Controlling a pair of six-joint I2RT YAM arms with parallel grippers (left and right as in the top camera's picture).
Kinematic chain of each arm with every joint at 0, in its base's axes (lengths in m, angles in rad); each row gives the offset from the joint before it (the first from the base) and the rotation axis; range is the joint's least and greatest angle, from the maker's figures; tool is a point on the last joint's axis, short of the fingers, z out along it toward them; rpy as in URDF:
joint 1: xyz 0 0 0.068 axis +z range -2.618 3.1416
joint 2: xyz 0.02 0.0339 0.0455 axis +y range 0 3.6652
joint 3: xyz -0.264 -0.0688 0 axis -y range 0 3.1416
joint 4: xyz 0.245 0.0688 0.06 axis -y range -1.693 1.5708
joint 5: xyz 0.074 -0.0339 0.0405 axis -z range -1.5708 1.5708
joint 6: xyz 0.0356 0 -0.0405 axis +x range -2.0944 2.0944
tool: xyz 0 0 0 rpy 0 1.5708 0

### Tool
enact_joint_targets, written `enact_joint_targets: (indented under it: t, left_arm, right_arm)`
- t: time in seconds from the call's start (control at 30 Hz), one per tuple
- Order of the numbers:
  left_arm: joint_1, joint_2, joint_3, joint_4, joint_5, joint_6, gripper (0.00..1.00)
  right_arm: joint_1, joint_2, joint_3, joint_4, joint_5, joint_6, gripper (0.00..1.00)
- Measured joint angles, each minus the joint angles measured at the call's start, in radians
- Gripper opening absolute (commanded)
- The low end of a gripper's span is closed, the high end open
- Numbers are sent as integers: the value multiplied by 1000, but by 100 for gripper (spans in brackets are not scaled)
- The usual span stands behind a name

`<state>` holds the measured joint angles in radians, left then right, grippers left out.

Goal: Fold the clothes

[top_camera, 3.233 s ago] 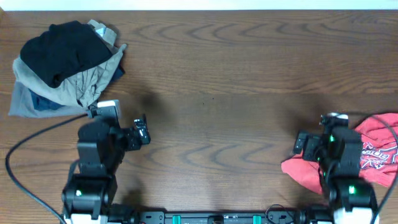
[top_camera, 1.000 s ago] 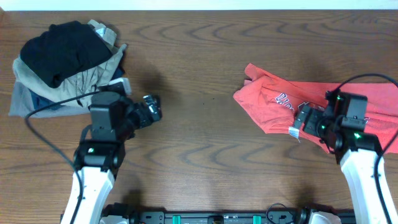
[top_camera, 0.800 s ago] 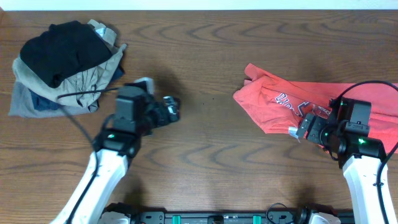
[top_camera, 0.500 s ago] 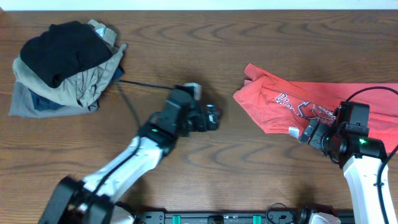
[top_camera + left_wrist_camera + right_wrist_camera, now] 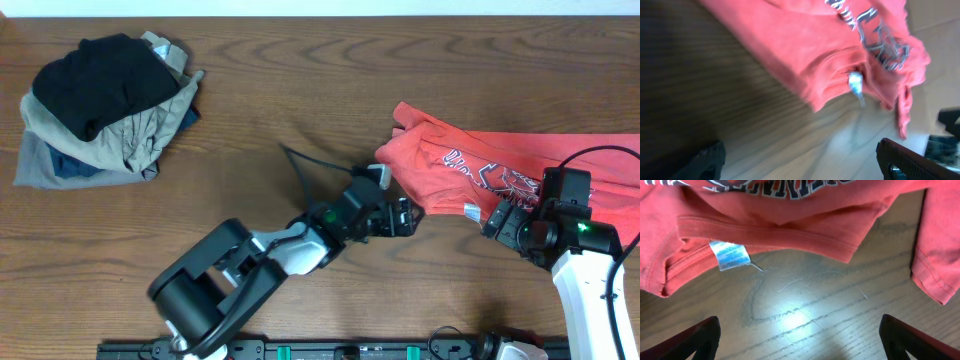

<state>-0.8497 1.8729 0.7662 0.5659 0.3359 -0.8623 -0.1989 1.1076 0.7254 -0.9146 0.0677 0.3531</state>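
The clothes, a red-orange T-shirt (image 5: 455, 160) with navy-and-white lettering, lie rumpled on the right half of the wooden table (image 5: 330, 80). My left gripper (image 5: 405, 215) is open just off the shirt's near-left edge, touching nothing. In the left wrist view the shirt (image 5: 805, 45) and its white neck tag (image 5: 856, 82) lie ahead of the open left gripper (image 5: 800, 162). My right gripper (image 5: 497, 218) is open beside the collar. The right wrist view shows the collar (image 5: 780, 225) and tag (image 5: 729, 255) just beyond the open right gripper (image 5: 800, 340), bare wood between the fingers.
A pile of khaki, grey and blue clothes (image 5: 120, 140) topped by a black garment (image 5: 95, 80) sits at the far left. The left arm's cable (image 5: 305, 168) trails over the table's middle. The shirt runs to the table's right edge.
The left arm has swung right across the table, from beside the pile to the shirt's near-left edge. The right gripper drew back slightly off the shirt. The shirt has not moved in the last second.
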Motion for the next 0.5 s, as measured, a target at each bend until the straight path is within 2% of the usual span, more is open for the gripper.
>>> enact_joint_targets:
  t: [0.2,0.27,0.37,0.5]
  left_arm:
    - [-11,101,124,22,23,-200,99]
    - [-11,127,159,23,29,-259,93]
    - [-11,162,194,22,32,-326,76]
    - [-11,186,214,19,25,-364,72]
  right_arm:
    - [0,0,0,-19,0,0,99]
    - [0,0,0,-23,0,2,99]
    - [0,0,0,-24,1,3,99]
    - [0,0,0,-24,1,3,99]
